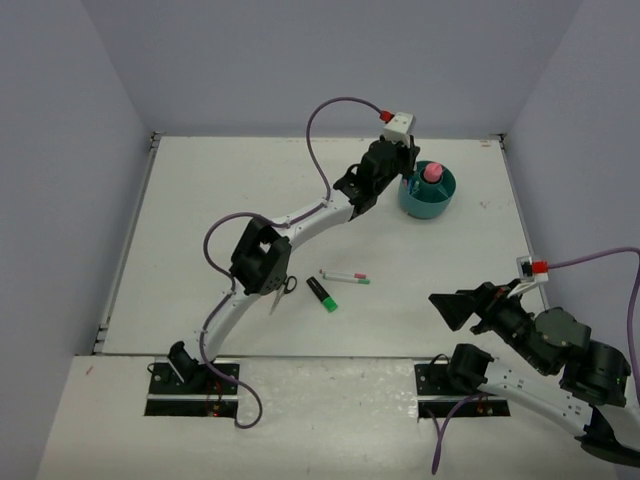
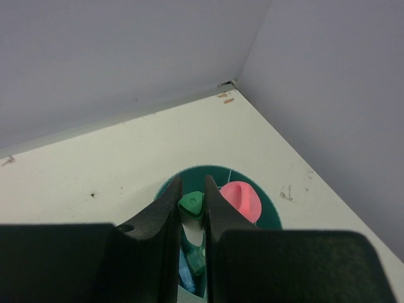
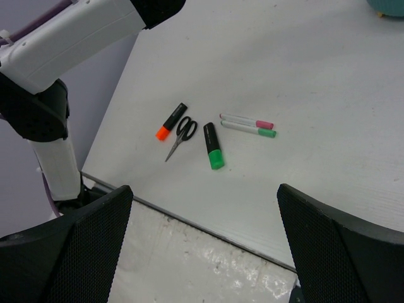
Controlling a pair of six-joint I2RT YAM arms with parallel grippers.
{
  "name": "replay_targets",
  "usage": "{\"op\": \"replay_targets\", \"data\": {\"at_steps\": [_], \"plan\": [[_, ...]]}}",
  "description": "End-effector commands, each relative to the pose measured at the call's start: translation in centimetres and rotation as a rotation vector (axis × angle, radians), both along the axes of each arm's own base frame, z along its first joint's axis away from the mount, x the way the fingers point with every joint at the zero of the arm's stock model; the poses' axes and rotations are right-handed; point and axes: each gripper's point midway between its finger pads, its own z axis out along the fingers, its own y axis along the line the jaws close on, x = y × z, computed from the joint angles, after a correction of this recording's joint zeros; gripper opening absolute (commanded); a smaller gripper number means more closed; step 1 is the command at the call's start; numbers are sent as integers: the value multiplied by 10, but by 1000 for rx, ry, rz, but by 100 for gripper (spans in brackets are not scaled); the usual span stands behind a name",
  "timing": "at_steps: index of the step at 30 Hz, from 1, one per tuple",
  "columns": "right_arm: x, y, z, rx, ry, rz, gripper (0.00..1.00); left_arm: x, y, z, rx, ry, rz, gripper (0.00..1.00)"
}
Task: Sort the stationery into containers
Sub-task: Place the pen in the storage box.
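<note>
Ahead of the right gripper (image 3: 205, 246), off toward its left finger: orange highlighter (image 3: 171, 121), flat on the white table (image 1: 200, 200), near the left arm (image 3: 63, 38). Just beside it on the right: black-handled scissors (image 3: 182, 136), blades closed, tips slanting back toward that same left finger. Next right, about level with the middle of the gap between the fingers: green highlighter (image 3: 213, 145), black body, green end nearer the gripper. Further right and slightly farther off: two thin pens (image 3: 246, 120) lying side by side, one pink-capped, one green-capped, caps pointing right. Right gripper itself spread wide, nothing between its fingers, poised over the near table edge, well apart from all of these.

Farther right, at the far side of the table: left gripper (image 1: 410, 180), pressed almost together, pinching a white pen with a green end (image 2: 191, 203) between its fingertips (image 2: 169, 202). Directly under and ahead of it: round teal organizer (image 2: 271, 211). Just right of the pinched pen, upright in the organizer's central cup: pink-capped glue stick (image 2: 241, 199). Below the fingertips, down inside an outer section of the organizer: a blue clip (image 2: 185, 278) with a further green piece against it; impossible to tell which compartment.
</note>
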Motion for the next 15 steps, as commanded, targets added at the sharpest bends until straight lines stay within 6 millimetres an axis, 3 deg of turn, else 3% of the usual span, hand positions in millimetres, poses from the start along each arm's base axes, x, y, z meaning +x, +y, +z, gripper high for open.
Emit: {"op": "replay_targets", "data": {"at_steps": [1, 5, 6, 7, 8, 15], "plan": [[-5, 1, 0, 22, 17, 16, 99, 19, 14, 72, -136, -197, 72, 0], [-2, 4, -3, 0, 23, 13, 99, 2, 14, 83, -192, -174, 4, 0], [-1, 4, -3, -6, 25, 12, 99, -4, 13, 68, -174, -148, -13, 0], [-1, 5, -4, -8, 25, 12, 99, -11, 16, 82, -201, -152, -12, 0], [-1, 5, -4, -10, 27, 12, 99, -15, 19, 82, -200, -138, -13, 0], [-1, 2, -3, 8, 23, -2, 99, -39, 9, 53, -153, -44, -64, 0]]}}
